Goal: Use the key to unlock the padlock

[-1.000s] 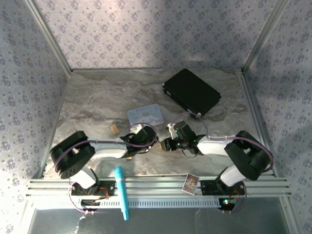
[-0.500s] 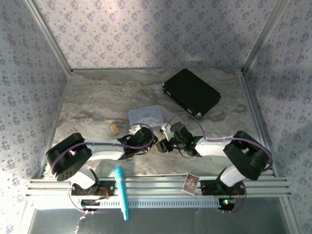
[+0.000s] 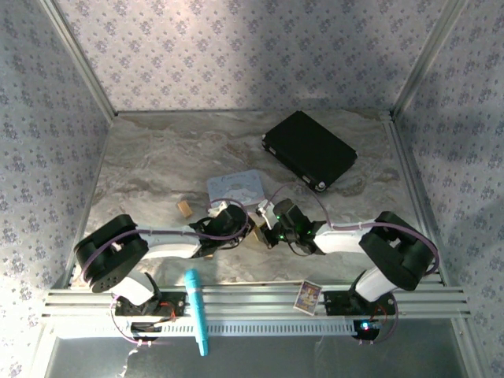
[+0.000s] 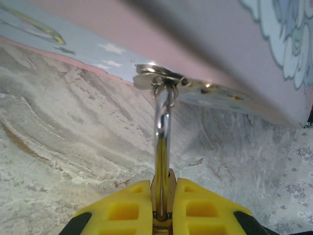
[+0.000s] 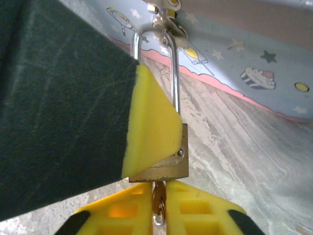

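The brass padlock [image 5: 164, 171] hangs by its silvery shackle [image 5: 174, 73] from the metal latch [image 4: 161, 78] of the pastel tin box [image 3: 235, 187]. My left gripper [image 4: 163, 191] is shut on the padlock body, and the shackle [image 4: 163, 132] runs up from its yellow fingers. In the right wrist view the left gripper's yellow finger [image 5: 149, 122] covers part of the lock. My right gripper [image 5: 158, 188] is shut on the key [image 5: 158, 196], which meets the lock's underside. In the top view both grippers meet at the padlock [image 3: 256, 233] just in front of the box.
A black case [image 3: 309, 149] lies at the back right. A tan wooden block [image 3: 184, 208] sits behind the left arm. A teal pen [image 3: 196, 309] and a small card [image 3: 308, 296] rest on the front rail.
The right gripper has closed further, and the two grippers still meet at the padlock in front of the tin box.
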Controlling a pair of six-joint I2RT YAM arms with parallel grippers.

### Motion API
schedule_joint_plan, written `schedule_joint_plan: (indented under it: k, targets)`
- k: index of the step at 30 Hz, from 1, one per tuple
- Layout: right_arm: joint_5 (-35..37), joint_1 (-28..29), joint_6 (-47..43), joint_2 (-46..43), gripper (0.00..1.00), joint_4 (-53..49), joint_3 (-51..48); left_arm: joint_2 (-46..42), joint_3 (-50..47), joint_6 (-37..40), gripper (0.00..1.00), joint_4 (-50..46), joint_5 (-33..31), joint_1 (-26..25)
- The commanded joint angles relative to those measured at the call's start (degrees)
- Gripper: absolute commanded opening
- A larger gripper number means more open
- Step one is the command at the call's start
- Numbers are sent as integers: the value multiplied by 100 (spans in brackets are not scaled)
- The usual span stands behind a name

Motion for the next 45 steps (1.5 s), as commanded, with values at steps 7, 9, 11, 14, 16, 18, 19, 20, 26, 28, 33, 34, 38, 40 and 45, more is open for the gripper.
schedule_joint_plan:
  k: [7,9,11,14,16,18,19,20,26,28,33,34,38,40,45]
  targets:
    - [-1141,-445,471,199,2,658,-154,-114,-236,-223,0,-232,326,4]
    - [-1550,-666,760,302,2,904,-236,-104,-277,-222,0,-225,325,-5]
    - [-1869,-877,990,436,3,1026,-291,-120,-333,-234,0,-177,311,0]
    - [-1926,-918,1022,539,4,872,-241,-116,-338,-213,0,-195,329,0]
    - [-1936,-929,1133,577,4,963,-273,-81,-346,-204,0,-158,352,-4]
    - [-2041,-976,1383,639,2,1254,-347,-56,-342,-200,0,-138,348,-5]
    - [-2141,-1026,1555,697,2,1466,-392,-52,-350,-203,0,-155,336,-5]
    - [-2261,-1068,1723,760,2,1650,-422,-37,-355,-199,0,-175,307,-6]
    - [-2108,-883,1823,717,12,1317,-324,-49,-317,-106,0,-463,132,-5]
    - [-1927,-890,1898,627,21,1255,-394,-75,-308,-60,0,-585,64,-5]
    - [-1487,-1155,2227,343,38,1229,-723,-147,-389,-43,0,-700,-12,-5]
    - [-1430,-1166,2210,268,39,1184,-750,-154,-394,-49,0,-718,-12,-5]
    - [-1307,-1171,2164,-50,41,899,-757,-150,-345,66,0,-927,-41,-5]
    - [-1189,-1170,2157,-233,44,747,-750,-142,-283,207,0,-1135,-59,11]
    - [-403,-1132,1971,-921,52,-278,-538,-140,-51,692,0,-1918,-156,39]
